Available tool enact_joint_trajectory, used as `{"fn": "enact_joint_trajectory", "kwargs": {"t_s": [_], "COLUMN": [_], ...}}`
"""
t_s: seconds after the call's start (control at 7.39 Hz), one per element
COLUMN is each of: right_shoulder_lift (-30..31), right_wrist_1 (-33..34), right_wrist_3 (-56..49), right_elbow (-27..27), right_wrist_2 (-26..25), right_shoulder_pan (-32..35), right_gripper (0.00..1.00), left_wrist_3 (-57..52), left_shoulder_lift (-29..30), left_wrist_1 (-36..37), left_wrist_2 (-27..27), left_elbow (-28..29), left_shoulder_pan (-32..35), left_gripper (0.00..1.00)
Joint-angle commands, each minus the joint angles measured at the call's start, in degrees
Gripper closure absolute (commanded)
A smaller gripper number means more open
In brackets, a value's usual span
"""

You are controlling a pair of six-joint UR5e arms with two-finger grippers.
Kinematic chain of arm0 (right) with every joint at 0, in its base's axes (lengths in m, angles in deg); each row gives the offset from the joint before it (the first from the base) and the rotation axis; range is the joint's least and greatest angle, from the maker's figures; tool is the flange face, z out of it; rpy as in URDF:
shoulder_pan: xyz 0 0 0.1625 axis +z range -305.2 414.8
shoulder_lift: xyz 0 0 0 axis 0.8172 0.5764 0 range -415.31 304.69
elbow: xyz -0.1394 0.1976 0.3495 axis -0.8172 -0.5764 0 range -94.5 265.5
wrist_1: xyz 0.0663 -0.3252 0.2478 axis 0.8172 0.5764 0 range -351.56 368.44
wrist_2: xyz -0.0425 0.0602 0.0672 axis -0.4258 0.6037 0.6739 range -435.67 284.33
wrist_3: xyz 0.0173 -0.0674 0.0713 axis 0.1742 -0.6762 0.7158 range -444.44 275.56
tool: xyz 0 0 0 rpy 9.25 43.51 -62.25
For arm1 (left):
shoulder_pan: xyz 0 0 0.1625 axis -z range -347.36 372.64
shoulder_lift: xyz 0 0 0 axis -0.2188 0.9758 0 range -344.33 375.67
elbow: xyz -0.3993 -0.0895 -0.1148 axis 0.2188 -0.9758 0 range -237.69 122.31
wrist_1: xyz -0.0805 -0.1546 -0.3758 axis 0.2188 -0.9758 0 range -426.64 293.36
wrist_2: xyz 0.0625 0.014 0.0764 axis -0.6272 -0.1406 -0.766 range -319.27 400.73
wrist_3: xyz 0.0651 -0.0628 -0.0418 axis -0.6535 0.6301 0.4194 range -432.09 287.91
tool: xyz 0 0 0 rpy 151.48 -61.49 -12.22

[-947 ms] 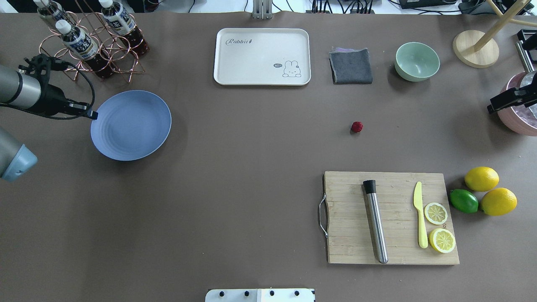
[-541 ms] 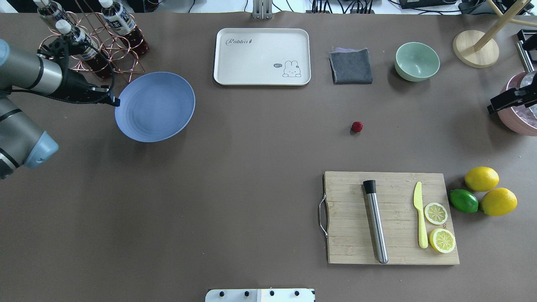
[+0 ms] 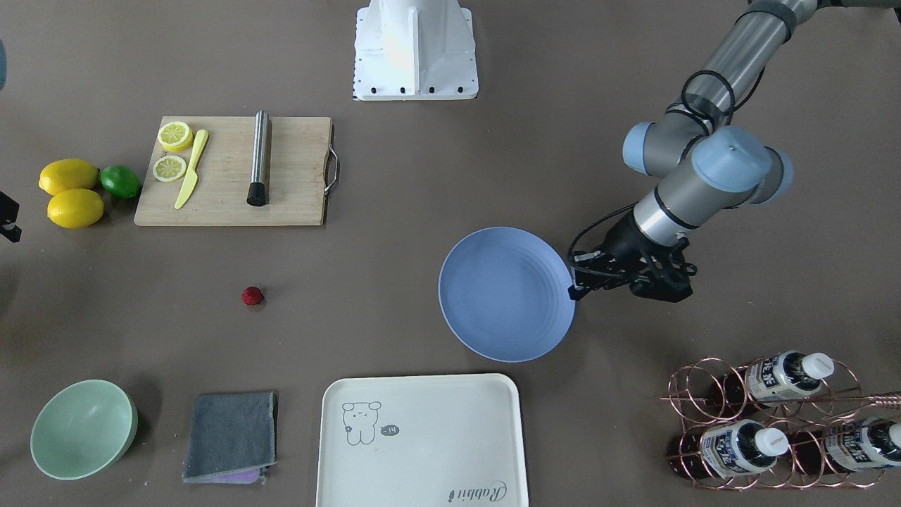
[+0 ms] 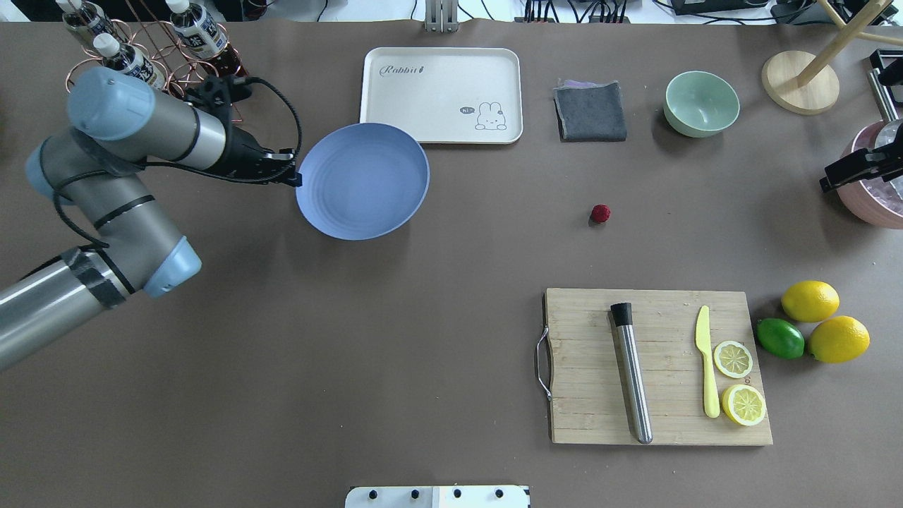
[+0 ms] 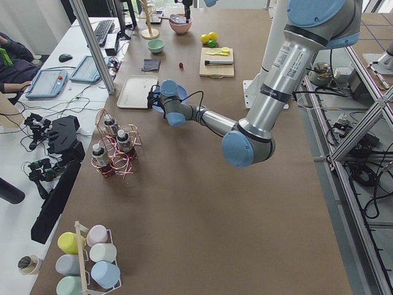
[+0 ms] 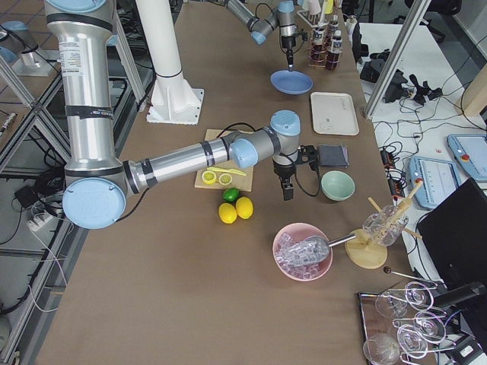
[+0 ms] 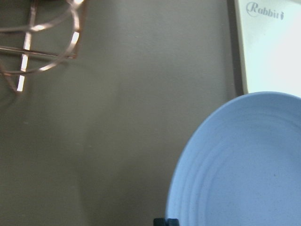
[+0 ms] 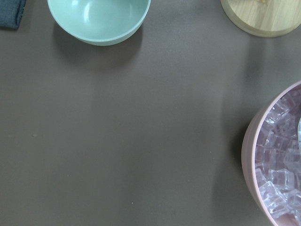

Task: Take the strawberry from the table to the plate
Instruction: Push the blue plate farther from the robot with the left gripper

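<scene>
My left gripper (image 4: 295, 180) is shut on the near-left rim of the light-blue plate (image 4: 363, 180) and holds it a little above the table (image 4: 437, 296), just in front of the cream tray. The front-facing view shows the same grip (image 3: 574, 289) on the plate (image 3: 503, 292). In the left wrist view the plate (image 7: 244, 169) fills the lower right. The strawberry (image 4: 600, 213), small and dark red, lies alone on the table well to the plate's right, also visible as the strawberry (image 3: 252, 296) from the front. My right gripper (image 4: 827, 183) hovers at the far right edge by a pink bowl; its jaws are unclear.
A cream tray (image 4: 441, 95), grey cloth (image 4: 590, 111) and green bowl (image 4: 701, 103) line the far side. A cutting board (image 4: 656, 367) carries a steel rod, knife and lemon slices, with lemons (image 4: 810, 300) beside it. A bottle rack (image 4: 152, 67) stands behind my left arm. The pink ice bowl (image 4: 878, 190) sits far right.
My left arm has carried the plate steadily to the right, from beside the bottle rack to in front of the tray. The strawberry and my right arm have not moved.
</scene>
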Motion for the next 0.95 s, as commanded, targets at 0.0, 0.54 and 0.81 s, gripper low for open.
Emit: {"fn": "enact_joint_trajectory", "kwargs": {"t_s": [0.0,0.54,0.81], "right_shoulder_lift": [0.2,0.5,0.4], "right_wrist_1": [0.0,0.0,0.0], "right_wrist_3": [0.0,0.0,0.0], "right_elbow": [0.1,0.1,0.1], "right_wrist_2": [0.0,0.4,0.5], "right_shoulder_pan": [0.0,0.0,0.0], "right_gripper": [0.01,0.01,0.01], "left_wrist_3": [1.0,1.0,1.0], "left_shoulder_lift": [3.8,3.8,3.8], "left_wrist_1": [6.8,9.2,10.1], "left_wrist_2": [-6.6,-13.2,-13.1], "left_elbow": [-1.5,-3.3,-4.9], "left_shoulder_pan": [-5.5,-9.9,-10.0], "left_gripper": [1.0,1.0,1.0]}}
